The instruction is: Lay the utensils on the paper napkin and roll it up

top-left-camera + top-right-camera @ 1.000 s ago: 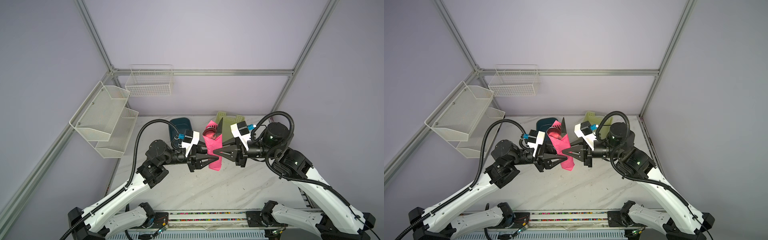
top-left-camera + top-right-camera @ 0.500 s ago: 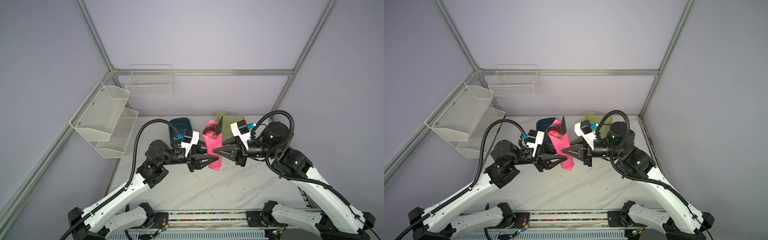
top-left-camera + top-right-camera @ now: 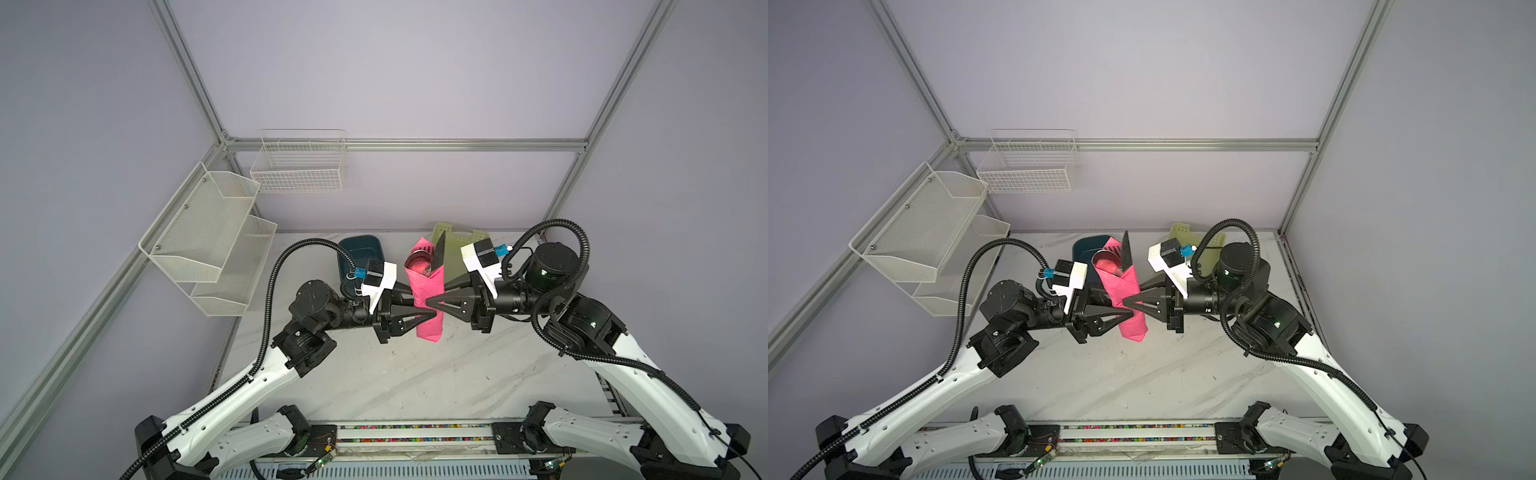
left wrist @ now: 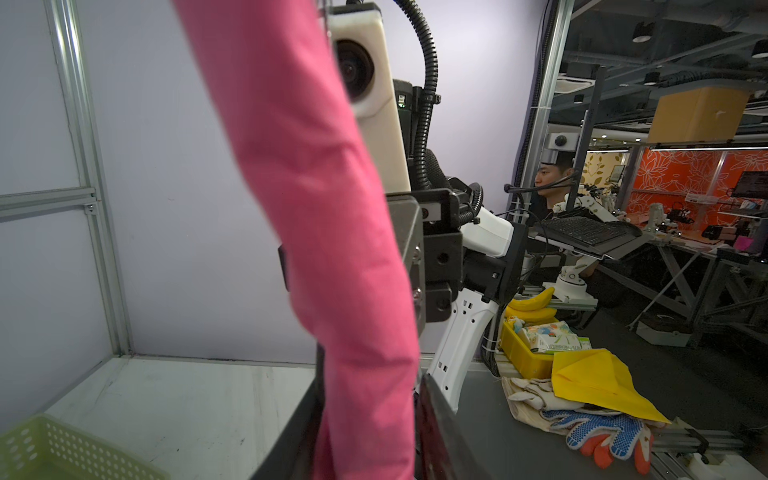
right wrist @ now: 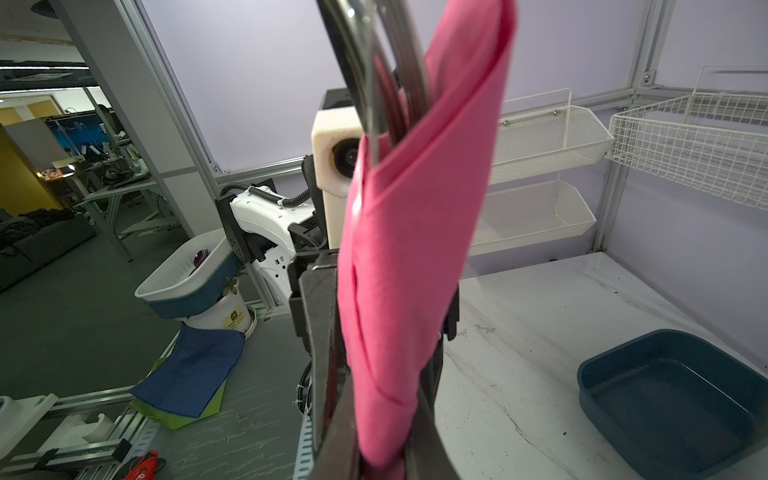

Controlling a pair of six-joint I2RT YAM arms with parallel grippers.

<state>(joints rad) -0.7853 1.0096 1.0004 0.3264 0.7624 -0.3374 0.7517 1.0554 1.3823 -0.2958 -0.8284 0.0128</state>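
Over mid tabletop [image 3: 415, 386] the napkin [image 3: 429, 328] is already a roll w/ the utensils inside. It's held upright and looks clear of the surface. Left gripper [image 3: 426, 306] and right gripper [image 3: 436, 294] meet at its middle, from opposite sides, the right's fingers closed onto the roll, the left's around it but still closing.

Handling, my guess: the paper is thin and soft, so it tears or unrolls easily. The metal inside is stiff, heavier and smooth, and could slip out the bottom. Best hold is mid-roll across the overlap, firm enough to pin the handles thru the paper.

Count: 2 grippers, 1 teal tub [image 3: 365, 249], 1 green basket [image 3: 455, 248], 1 napkin, 3 utensils: knife [image 3: 440, 255], spoon [image 3: 417, 264], fork [image 3: 1113, 248]. Heads poke out the top; handles hidden.
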